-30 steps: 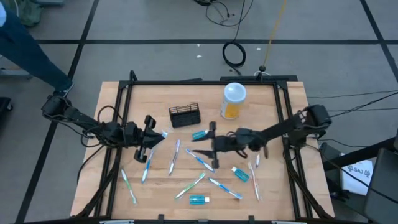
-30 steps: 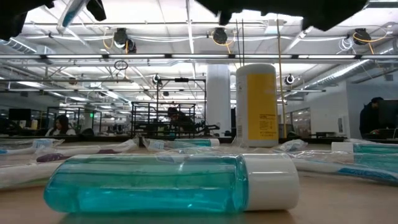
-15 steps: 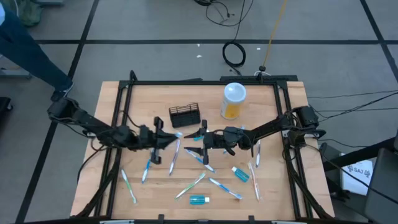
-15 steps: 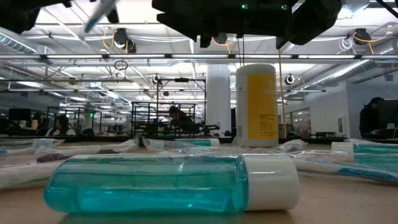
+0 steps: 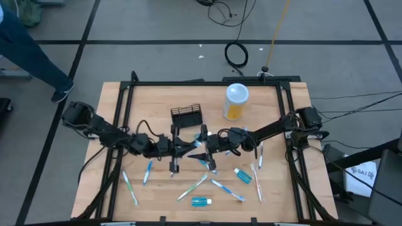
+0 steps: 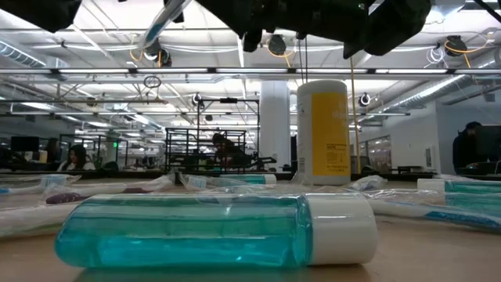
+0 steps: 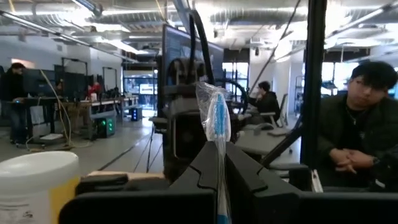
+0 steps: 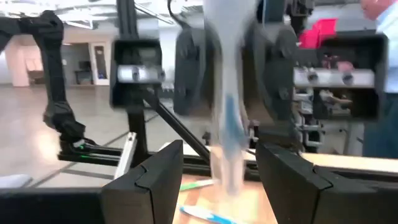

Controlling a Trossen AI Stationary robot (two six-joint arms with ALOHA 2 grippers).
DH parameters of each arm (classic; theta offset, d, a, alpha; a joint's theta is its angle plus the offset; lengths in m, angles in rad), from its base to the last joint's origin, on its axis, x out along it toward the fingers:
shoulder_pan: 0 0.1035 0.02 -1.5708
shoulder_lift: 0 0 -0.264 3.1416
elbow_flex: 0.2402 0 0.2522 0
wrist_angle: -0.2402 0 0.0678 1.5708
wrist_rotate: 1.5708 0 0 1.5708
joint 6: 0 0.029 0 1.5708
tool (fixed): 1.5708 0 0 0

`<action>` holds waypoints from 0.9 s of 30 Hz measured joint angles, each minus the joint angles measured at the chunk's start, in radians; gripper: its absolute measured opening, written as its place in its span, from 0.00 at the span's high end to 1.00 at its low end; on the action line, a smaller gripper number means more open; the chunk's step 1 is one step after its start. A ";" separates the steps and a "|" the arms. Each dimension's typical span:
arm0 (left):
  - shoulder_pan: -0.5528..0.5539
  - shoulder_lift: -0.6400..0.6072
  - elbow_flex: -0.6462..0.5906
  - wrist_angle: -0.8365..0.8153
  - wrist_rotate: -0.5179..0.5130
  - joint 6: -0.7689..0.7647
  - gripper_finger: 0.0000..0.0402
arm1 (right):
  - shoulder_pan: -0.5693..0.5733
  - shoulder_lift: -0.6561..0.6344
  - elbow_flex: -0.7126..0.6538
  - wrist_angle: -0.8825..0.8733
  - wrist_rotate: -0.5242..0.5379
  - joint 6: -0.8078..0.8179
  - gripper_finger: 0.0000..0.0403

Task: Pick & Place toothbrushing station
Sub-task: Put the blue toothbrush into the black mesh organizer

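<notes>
The black slatted holder (image 5: 187, 117) stands on the table's far middle, with no gripper on it. My left gripper (image 5: 181, 148) is just near of it, above the table, shut on a wrapped blue toothbrush (image 7: 216, 115). The toothbrush also shows slanting at the top of the low view (image 6: 159, 30). My right gripper (image 5: 202, 143) faces the left one from the right and is open. Its fingers stand on either side of the same toothbrush (image 8: 227, 124). I cannot tell whether they touch it. My left gripper pinches the wrapped toothbrush between its two fingers, on the stretch (image 7: 219, 163) below the end that juts past the fingertips. The fingers come level from the table's left. The toothbrush is lifted clear of the table.
A white-lidded container with orange contents (image 5: 235, 100) stands right of the holder. Several wrapped toothbrushes and small teal bottles (image 5: 200, 201) (image 5: 243, 175) lie on the near half. One bottle fills the low view (image 6: 211, 231). A person (image 7: 367, 124) sits beyond the table.
My left gripper has carried the toothbrush toward the table's right, to just near of the holder, clear of the table. My right gripper has gone toward the table's left, and the two grippers now face each other closely.
</notes>
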 joint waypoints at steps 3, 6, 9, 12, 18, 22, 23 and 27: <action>0.000 0.025 0.016 0.003 0.015 0.001 0.99 | 0.004 0.000 0.000 -0.008 0.033 0.000 0.52; -0.002 0.028 0.016 0.003 0.015 0.000 0.99 | 0.003 0.000 0.000 -0.009 0.060 -0.001 0.52; -0.002 0.028 0.016 0.003 0.015 -0.002 0.99 | 0.004 0.000 0.000 -0.013 0.064 -0.001 0.56; -0.002 0.028 0.016 0.003 0.014 0.001 0.99 | 0.003 0.000 -0.001 -0.017 0.063 -0.001 0.63; -0.013 0.028 0.017 0.003 -0.092 0.025 0.97 | 0.003 0.000 -0.001 -0.019 0.064 0.001 0.83; -0.039 0.028 0.017 0.001 -0.156 0.096 0.98 | 0.001 0.000 -0.001 -0.038 0.064 -0.001 0.94; -0.045 0.028 0.017 0.001 -0.170 0.109 0.99 | 0.001 0.000 -0.001 -0.038 0.064 -0.002 0.94; -0.057 0.027 0.018 0.004 -0.212 0.134 0.97 | 0.001 -0.005 -0.001 -0.050 0.065 -0.005 0.94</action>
